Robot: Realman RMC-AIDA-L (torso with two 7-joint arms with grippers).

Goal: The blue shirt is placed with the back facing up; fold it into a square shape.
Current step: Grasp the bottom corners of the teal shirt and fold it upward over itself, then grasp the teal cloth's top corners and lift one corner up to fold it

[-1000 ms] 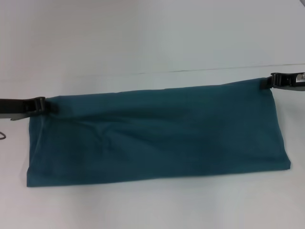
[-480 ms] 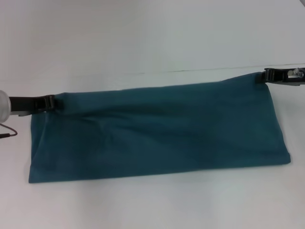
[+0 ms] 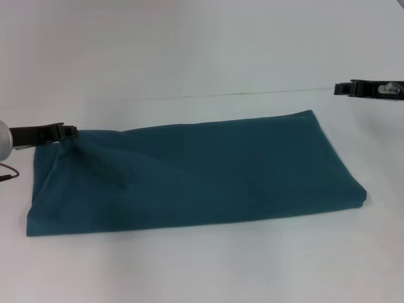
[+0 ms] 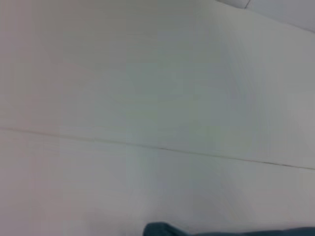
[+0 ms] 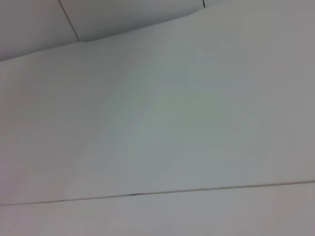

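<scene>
The blue shirt (image 3: 202, 173) lies folded into a long band across the table, plain side up. My left gripper (image 3: 72, 132) is at the band's far left corner, opening to let go of the cloth, and creases fan out from that corner. A strip of the blue shirt (image 4: 221, 232) shows at the edge of the left wrist view. My right gripper (image 3: 338, 89) hangs over the table beyond the band's far right corner, apart from the cloth and holding nothing. The right wrist view shows only the table.
The white table (image 3: 189, 50) has a thin seam line (image 3: 252, 93) running across it just behind the shirt. A thin dark cable (image 3: 7, 174) shows at the left edge.
My right gripper has let go of the shirt's far right corner and moved up and away. That corner dropped flat and the band's right end shifted left. The left gripper stays on its corner.
</scene>
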